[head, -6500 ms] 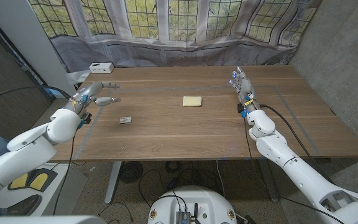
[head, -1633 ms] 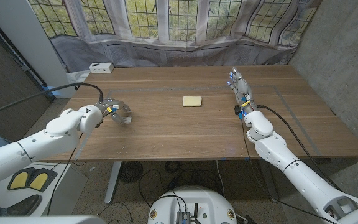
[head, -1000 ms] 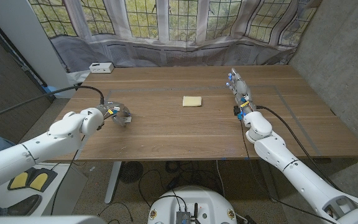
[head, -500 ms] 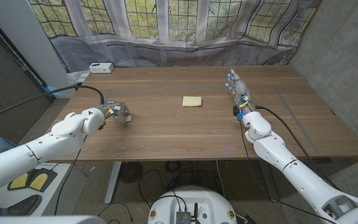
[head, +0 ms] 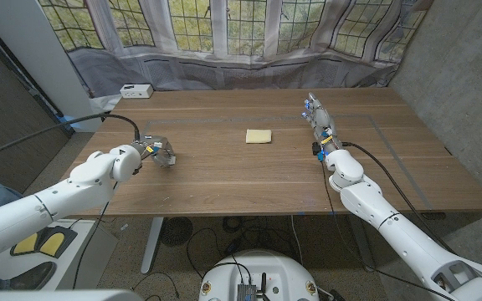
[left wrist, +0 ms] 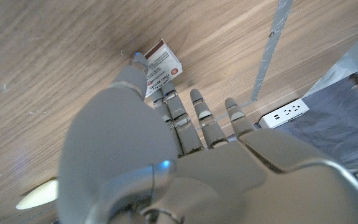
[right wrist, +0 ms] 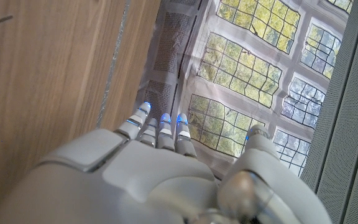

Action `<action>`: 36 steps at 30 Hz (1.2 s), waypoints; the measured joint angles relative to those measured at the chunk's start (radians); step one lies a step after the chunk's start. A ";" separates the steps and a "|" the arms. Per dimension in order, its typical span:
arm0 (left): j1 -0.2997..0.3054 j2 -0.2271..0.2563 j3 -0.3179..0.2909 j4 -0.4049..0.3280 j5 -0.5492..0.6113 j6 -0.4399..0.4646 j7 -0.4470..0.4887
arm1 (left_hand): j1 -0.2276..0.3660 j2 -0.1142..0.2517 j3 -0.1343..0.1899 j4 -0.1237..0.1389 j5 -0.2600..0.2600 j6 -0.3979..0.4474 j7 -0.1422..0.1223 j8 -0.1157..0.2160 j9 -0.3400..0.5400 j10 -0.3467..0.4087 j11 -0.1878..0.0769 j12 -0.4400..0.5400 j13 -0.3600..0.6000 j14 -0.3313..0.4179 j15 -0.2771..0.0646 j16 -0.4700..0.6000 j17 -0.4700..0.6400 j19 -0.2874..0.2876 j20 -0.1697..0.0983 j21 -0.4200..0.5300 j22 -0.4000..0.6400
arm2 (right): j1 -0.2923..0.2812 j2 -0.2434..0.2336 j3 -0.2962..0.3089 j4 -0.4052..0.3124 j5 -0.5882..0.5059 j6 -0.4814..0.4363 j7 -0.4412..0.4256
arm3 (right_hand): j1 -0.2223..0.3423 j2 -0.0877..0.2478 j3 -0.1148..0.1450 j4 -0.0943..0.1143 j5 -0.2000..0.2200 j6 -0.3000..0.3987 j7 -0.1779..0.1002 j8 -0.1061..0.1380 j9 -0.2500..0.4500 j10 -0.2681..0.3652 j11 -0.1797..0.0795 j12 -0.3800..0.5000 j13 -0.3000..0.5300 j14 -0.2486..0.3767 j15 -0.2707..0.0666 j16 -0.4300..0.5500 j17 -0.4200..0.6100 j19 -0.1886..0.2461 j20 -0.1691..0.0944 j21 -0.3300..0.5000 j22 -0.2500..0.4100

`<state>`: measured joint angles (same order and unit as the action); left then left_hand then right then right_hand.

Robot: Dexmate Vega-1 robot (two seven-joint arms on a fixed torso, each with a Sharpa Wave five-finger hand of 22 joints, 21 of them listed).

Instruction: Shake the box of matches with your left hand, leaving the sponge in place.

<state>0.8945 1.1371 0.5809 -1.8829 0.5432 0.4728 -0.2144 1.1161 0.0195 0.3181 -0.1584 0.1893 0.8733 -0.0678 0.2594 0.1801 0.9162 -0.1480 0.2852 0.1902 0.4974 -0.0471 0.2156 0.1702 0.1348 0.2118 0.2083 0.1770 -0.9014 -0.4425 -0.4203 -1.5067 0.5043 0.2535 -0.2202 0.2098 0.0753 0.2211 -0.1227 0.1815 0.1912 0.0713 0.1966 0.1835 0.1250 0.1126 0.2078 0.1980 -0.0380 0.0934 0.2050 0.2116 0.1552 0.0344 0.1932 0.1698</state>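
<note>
The box of matches (left wrist: 161, 62) is small, with a white and red label, and sits at the left of the wooden table (head: 249, 180). My left hand (head: 156, 151) is bent down over it and partly hides it in the head view. In the left wrist view the thumb (left wrist: 137, 67) and a fingertip (left wrist: 168, 98) pinch the box against the wood. The yellow sponge (head: 259, 136) lies apart at the table's middle back. My right hand (head: 319, 118) stands on its edge at the right with straight fingers, holding nothing.
A white power strip (head: 135, 90) lies at the back left corner, also seen as the power strip (left wrist: 284, 112) beyond my left fingers. Grey tape lines (left wrist: 267, 53) run across the wood. A draped cloth (head: 249, 71) and windows stand behind the far edge.
My left hand came in from the table's left edge and closed down over the box of matches. Over the last second it has hardly moved. The sponge and my right hand have stayed put.
</note>
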 measured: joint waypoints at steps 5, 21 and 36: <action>0.000 0.000 0.000 0.000 -0.008 0.011 0.008 | 0.027 0.005 0.004 -0.006 -0.002 0.030 -0.002 0.004 0.000 0.026 0.005 0.006 0.000 0.021 -0.003 0.000 -0.001 0.022 0.002 0.000 0.000 | 0.000 0.001 -0.001 0.002 0.000 0.000 0.000 | 0.000 0.000 0.000 0.000 0.000 0.000 0.000 0.000 0.000 0.000 0.000 0.000 0.000 -0.002 0.002 0.000 0.000 0.000 0.000 0.000 0.000; -0.016 -0.018 0.012 0.003 -0.023 0.019 0.020 | 0.030 0.004 0.008 -0.005 -0.013 0.083 0.009 0.008 0.018 0.054 0.024 0.012 0.013 0.033 -0.001 -0.007 -0.003 0.059 0.001 0.000 -0.005 | -0.010 0.000 0.003 -0.003 0.006 -0.003 -0.006 | 0.000 0.000 0.000 0.000 0.000 0.000 0.000 0.000 0.000 0.000 0.000 0.000 0.000 -0.002 0.001 0.000 0.000 -0.004 0.004 0.000 0.000; -0.038 -0.021 0.022 0.000 -0.015 0.027 0.010 | 0.028 0.006 -0.001 0.001 -0.017 0.099 0.014 0.015 0.017 0.073 0.026 0.014 0.020 0.055 -0.001 -0.007 -0.003 0.073 0.005 0.000 -0.005 | -0.019 0.001 0.012 -0.001 0.010 0.021 -0.009 | 0.000 0.000 0.000 0.000 0.000 0.004 -0.004 0.000 0.000 0.000 0.000 0.000 0.000 -0.001 0.001 0.000 0.000 -0.005 0.005 0.000 0.000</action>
<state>0.8561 1.1163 0.6030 -1.8832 0.5286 0.4996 -0.2045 1.1438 0.0257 0.3173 -0.1571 0.1722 0.9722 -0.0536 0.2740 0.1966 0.9888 -0.1216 0.2988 0.2100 0.5522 -0.0483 0.2089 0.1675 0.2075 0.2165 0.2083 0.1721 -0.9199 -0.4416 -0.4083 -1.5080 0.5147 0.2741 -0.2289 0.2098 0.0753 0.2211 -0.1227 0.1815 0.1950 0.0676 0.1966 0.1835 0.1249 0.1126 0.2078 0.1977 -0.0395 0.0947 0.2050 0.2115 0.1500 0.0396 0.1932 0.1698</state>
